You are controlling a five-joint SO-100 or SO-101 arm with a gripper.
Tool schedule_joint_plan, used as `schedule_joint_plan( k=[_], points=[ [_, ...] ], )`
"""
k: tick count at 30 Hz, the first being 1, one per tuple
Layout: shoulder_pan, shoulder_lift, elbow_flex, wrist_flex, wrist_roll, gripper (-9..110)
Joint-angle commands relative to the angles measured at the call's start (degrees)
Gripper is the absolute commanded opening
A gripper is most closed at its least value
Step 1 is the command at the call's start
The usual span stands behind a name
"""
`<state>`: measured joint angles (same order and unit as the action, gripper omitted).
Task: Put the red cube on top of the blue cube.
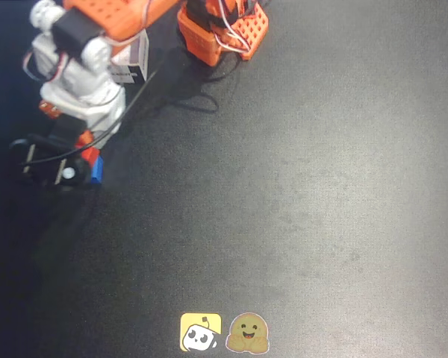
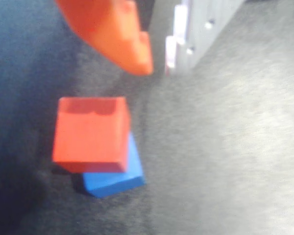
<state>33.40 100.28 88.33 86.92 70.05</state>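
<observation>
No writing can be read; two stickers [image 1: 224, 333] at the counter's [image 1: 299, 186] near edge show only cartoon faces. In the overhead view the arm [image 1: 78, 71] bends low at the left and covers most of the red cube [image 1: 92, 155] and blue cube [image 1: 98, 172]; the wrist view is blurred, but shows red resting askew on blue, blue's corner poking out. The claw [image 2: 154, 51] stands open above, touching neither.

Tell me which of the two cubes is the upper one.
The red cube. In the wrist view it sits on the blue cube, which shows only at its lower right.
</observation>
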Motion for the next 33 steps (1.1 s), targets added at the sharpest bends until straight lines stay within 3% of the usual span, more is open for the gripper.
schedule_joint_plan(
  k=[1, 22, 33],
  points=[
    [-2.5, 5.8, -3.4, 1.1, 0.3, 0],
    [-26.9, 50.5, 41.1, -7.5, 8.3, 0],
    [-31.8, 74.9, 61.2, -7.0, 11.4, 0]
  ],
)
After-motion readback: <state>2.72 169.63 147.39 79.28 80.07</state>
